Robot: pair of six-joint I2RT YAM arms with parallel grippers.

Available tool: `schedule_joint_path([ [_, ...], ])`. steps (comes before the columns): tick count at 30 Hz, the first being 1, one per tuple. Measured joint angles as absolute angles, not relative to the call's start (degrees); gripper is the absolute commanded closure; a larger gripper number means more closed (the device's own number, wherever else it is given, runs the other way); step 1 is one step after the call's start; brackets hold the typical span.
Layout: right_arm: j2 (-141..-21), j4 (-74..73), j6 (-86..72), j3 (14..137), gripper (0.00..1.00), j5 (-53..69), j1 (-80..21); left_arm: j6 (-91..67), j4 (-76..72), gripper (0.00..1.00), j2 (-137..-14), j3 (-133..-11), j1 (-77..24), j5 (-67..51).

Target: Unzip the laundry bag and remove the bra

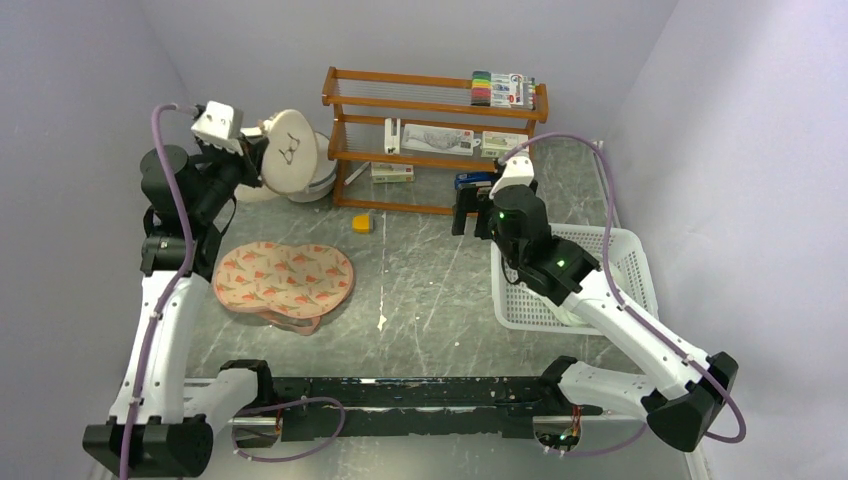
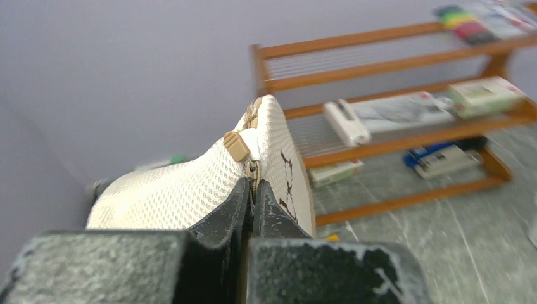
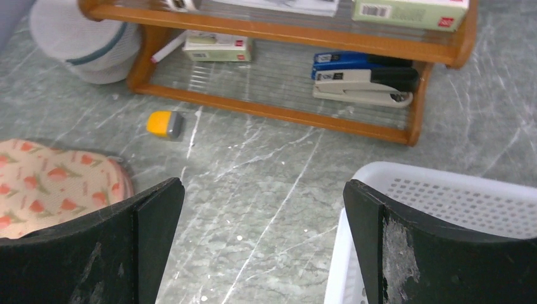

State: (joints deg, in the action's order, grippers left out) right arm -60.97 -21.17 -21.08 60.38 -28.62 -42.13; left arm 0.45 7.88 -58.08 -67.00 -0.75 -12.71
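Arm raised at the far left, the left pincer (image 2: 253, 187) clenches the zip seam of the laundry bag (image 2: 190, 190), held on edge. The right pincer (image 3: 263, 189) hovers splayed over the bench (image 3: 266, 171), beside a white basket (image 3: 456, 190).

laundry bag (image 1: 292, 155) left of rack (image 1: 430, 104), basket (image 1: 520, 300) right
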Motion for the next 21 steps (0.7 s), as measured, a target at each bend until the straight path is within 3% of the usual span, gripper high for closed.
schedule_joint_path([
  [5, -60.27, -22.15, -17.06, 63.61, 0.00, -23.09, -42.15, 4.89, 3.90, 0.93, -52.07, -62.04, -1.30, -32.58],
  [10, -58.48, -22.17, -14.48, 64.16, 0.00, -17.19, -42.17, 6.44, 0.25, 0.93, -50.06, -60.23, -7.16, -44.71],
  [17, -57.43, -17.96, -11.62, 62.19, 0.00, -2.46, -42.17, 12.38, 2.22, 0.93, -56.82, -59.59, -25.82, -44.58],
  [21, -57.74, -15.77, -11.31, 60.12, 0.02, 3.14, -42.17, 15.31, 2.35, 0.93, -59.46, -55.24, -30.24, -42.76],
])
